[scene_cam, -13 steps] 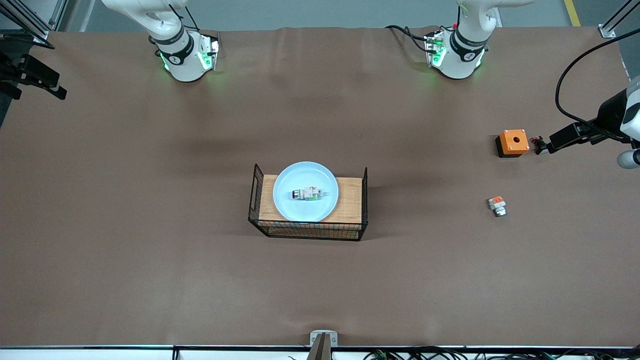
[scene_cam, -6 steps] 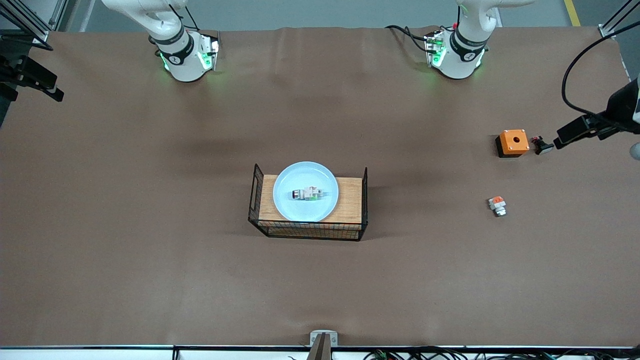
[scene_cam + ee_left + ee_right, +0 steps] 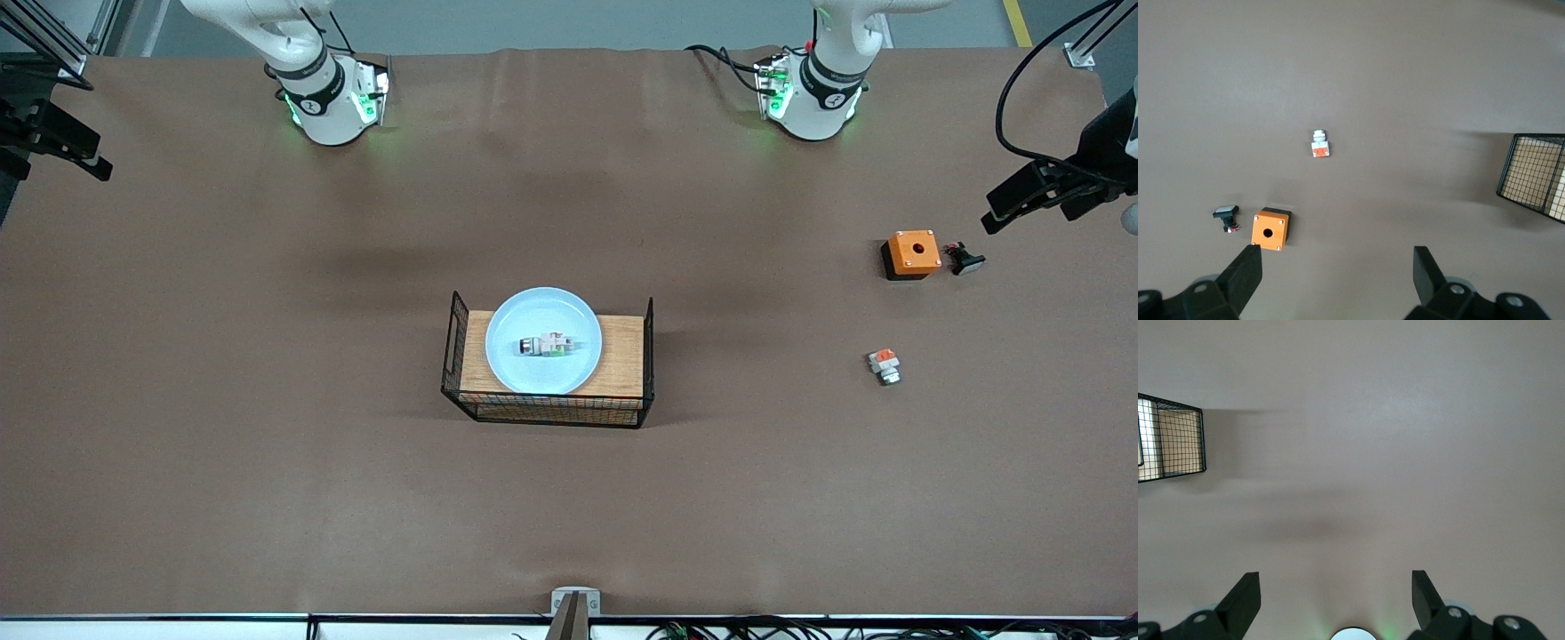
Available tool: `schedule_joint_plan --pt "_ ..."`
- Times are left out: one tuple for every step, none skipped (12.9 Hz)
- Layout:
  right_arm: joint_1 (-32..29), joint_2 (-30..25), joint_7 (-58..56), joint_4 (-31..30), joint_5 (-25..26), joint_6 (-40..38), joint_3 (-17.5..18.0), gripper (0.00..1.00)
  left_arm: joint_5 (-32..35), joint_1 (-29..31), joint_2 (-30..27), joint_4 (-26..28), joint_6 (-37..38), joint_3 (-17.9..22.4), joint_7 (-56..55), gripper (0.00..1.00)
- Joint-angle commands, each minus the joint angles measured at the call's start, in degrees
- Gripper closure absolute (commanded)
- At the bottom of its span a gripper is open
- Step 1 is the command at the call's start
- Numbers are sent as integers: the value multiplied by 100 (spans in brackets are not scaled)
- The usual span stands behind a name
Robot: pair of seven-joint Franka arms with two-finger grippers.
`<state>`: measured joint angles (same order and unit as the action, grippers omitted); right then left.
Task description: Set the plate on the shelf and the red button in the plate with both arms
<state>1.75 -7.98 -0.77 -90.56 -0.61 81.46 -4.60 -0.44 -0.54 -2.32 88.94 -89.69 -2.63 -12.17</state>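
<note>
The pale blue plate (image 3: 514, 313) lies on a wooden board (image 3: 624, 356) inside a black wire basket (image 3: 551, 414) at mid-table. The red button (image 3: 547, 345) lies on its side in the middle of the plate. My left gripper (image 3: 1005, 209) hangs open and empty over the left arm's end of the table, above bare table next to the orange box; its wrist view (image 3: 1336, 253) shows the jaws wide apart. My right gripper (image 3: 89, 160) hangs open and empty over the right arm's end of the table; its wrist view (image 3: 1336, 577) shows only bare table between the jaws.
An orange box with a round hole (image 3: 913, 252) (image 3: 1269, 229) stands near the left arm's end, a black-based button (image 3: 965, 259) (image 3: 1225, 216) beside it. A white part with an orange-red block (image 3: 884, 364) (image 3: 1319, 144) lies nearer the camera. The basket's ends show in both wrist views (image 3: 1531, 177) (image 3: 1178, 447).
My left gripper has drawn back and risen away from the black-based button, which stays on the table beside the orange box. The right gripper shifted slightly toward the table's edge.
</note>
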Motion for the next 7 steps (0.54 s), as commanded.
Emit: schedule_joint_plan --pt "45 -124 -55 -102 17 -42 -15 0 106 36 -6 27 -162 43 783 0" --pt "45 -124 -55 -102 0 -60 -15 0 97 62 3 27 -171 43 822 0" --pt "53 -133 -55 -111 0 -86 -6 0 70 54 12 10 -172 35 822 0" --pt "45 -133 -64 -111 0 -95 -6 0 53 45 3 10 -172 26 822 0" --pt "45 -133 -64 -119 0 -87 -6 0 44 36 3 -25 -172 17 813 0" --pt "45 -133 -64 -119 0 -78 -6 0 52 36 12 -43 -172 17 796 0" --pt "45 -133 -64 -119 -9 -78 -6 0 53 54 12 -52 -172 17 796 0"
